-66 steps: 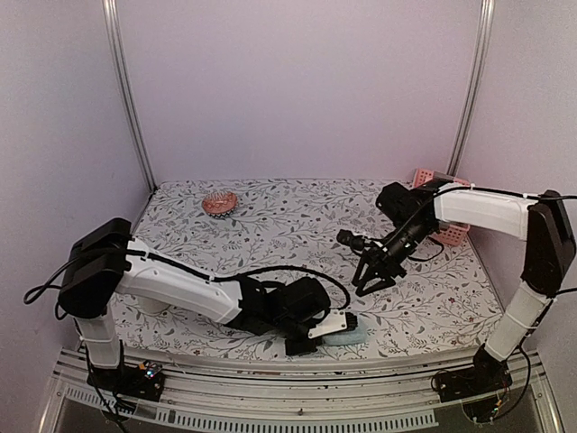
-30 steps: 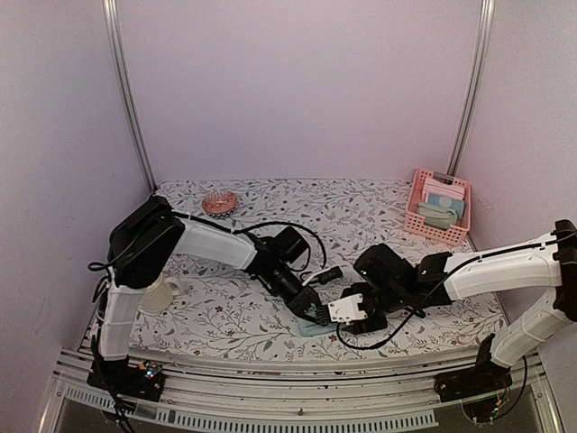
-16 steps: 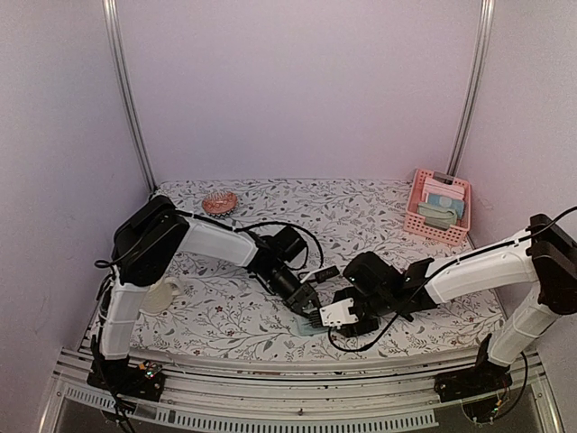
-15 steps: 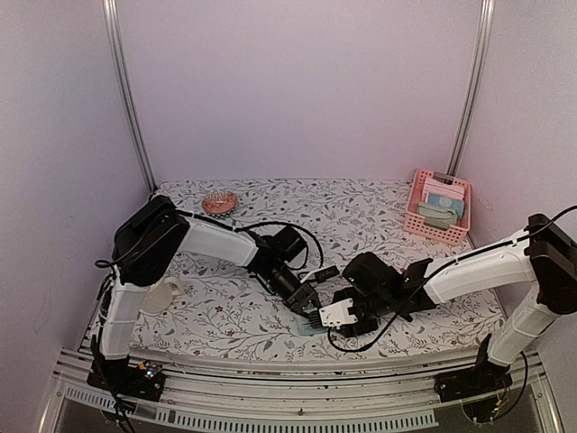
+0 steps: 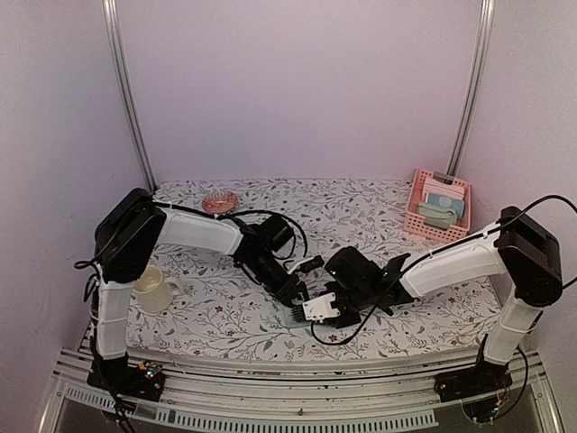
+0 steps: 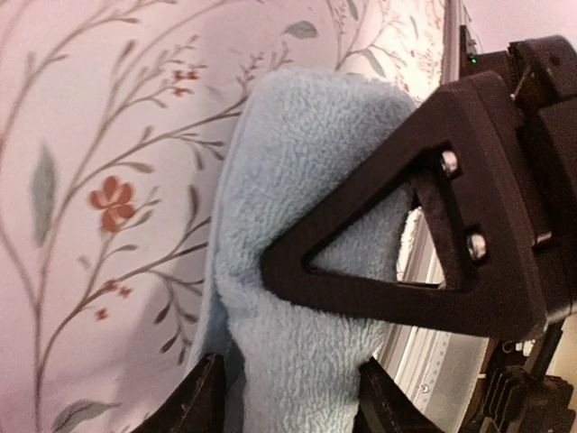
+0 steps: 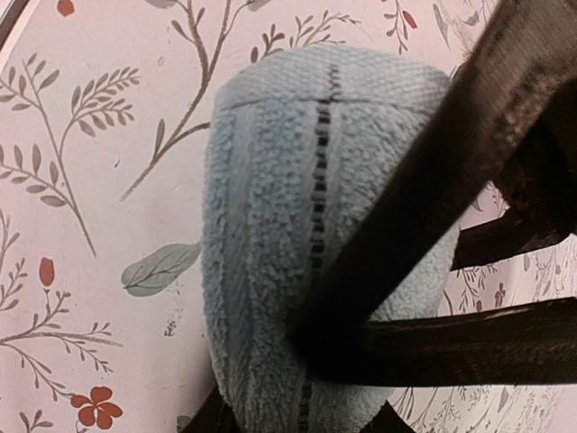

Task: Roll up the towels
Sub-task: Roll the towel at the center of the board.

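Now fluffy light blue towel roll [image 6: 302,171]: right jaws clamp it; left jaws straddle, grip unclear.

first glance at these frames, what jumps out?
Both arms meet at the table's near centre over a light blue towel bunched into a plump roll, with the left gripper and right gripper each straddling it and crossing one another. After that, the pink basket at the far right with folded cloths in it, and a cream mug at the near left.
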You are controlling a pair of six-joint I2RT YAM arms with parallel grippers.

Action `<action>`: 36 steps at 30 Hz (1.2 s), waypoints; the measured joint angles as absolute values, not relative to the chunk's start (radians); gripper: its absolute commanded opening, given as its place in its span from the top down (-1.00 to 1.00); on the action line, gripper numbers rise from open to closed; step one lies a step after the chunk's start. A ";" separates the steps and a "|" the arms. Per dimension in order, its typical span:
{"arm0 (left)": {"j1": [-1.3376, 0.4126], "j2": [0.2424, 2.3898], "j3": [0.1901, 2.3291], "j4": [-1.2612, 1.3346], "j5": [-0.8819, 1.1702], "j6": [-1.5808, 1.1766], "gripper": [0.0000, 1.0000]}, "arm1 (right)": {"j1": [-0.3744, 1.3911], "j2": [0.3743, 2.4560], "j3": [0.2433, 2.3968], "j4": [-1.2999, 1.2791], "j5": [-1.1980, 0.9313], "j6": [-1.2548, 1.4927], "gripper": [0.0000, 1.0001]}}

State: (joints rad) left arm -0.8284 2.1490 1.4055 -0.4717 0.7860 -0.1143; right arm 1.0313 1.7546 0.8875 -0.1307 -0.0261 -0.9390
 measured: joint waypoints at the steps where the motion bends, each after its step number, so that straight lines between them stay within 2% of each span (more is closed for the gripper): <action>1: -0.822 2.135 1.404 -0.487 0.759 -0.113 0.04 | 1.027 1.765 0.906 -0.146 -0.041 -0.939 0.49; 6: -0.792 2.030 1.377 -0.522 0.587 -0.105 0.04 | 0.977 1.809 1.016 -0.292 -0.179 -0.921 0.53; 9: -0.769 1.913 1.289 -0.477 0.483 -0.113 0.04 | 0.941 1.840 1.085 -0.411 -0.290 -0.915 0.54; 13: -0.768 1.703 1.056 -0.305 0.387 -0.146 -0.04 | 0.892 1.893 1.172 -0.550 -0.426 -0.906 0.56; 19: -0.854 1.469 0.707 0.014 0.323 -0.216 -0.17 | 0.860 1.937 1.228 -0.660 -0.535 -0.890 0.56; 23: -0.879 1.427 0.609 0.160 0.323 -0.262 -0.16 | 0.859 1.950 1.246 -0.706 -0.558 -0.870 0.42; 30: -0.884 1.426 0.598 0.262 0.309 -0.298 -0.15 | 0.858 1.979 1.272 -0.728 -0.543 -0.841 -0.02; 36: -0.885 1.383 0.589 0.277 0.260 -0.308 -0.15 | 0.885 1.981 1.273 -0.713 -0.476 -0.826 -0.12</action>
State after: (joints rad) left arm -0.8852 1.3827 0.5888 0.2771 0.2604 -0.3077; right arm 0.8848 1.9808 1.2728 -0.7132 -0.4755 -0.8265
